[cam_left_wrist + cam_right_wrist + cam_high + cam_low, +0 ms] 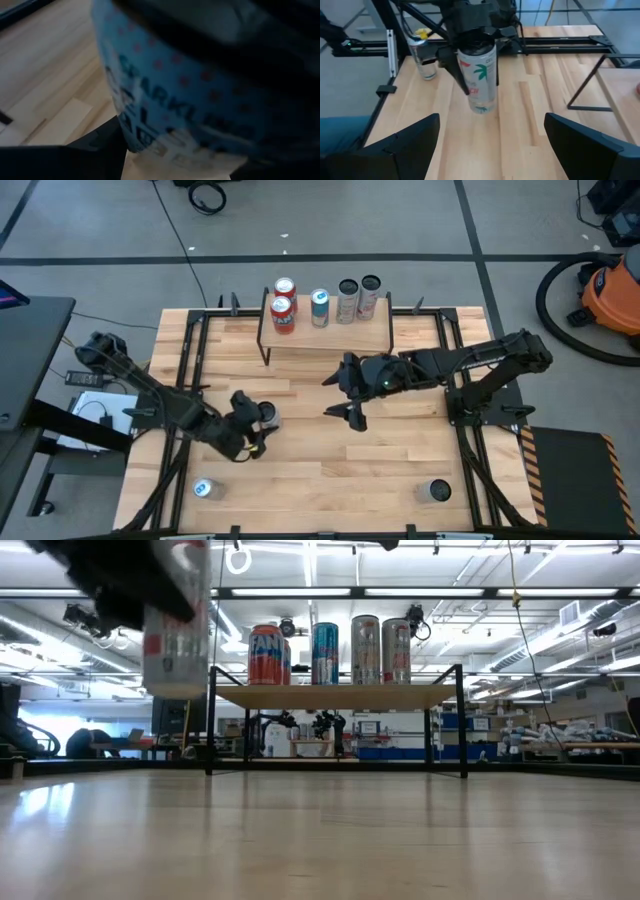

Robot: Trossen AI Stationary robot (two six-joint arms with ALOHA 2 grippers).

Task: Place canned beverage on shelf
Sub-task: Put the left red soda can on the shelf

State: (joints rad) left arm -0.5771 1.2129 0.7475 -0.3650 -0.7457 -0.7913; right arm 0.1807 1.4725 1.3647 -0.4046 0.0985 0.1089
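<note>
The left end effector (470,37) is pinching an upright can (479,77) above the tabletop (400,460) — the shelf (330,332) lying beyond it, nearer the spread right end effector (340,395).

Bright overhead strip lights; left wrist view dim and blurred.

I see a white can (479,75) with green palm and red print in the left pincer, and two red cans (283,302) and a teal one (320,306) on the pale wooden shelf (370,332).

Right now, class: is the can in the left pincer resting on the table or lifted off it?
Lifted. The can hangs in the left pincer, its base clear above the table.
</note>
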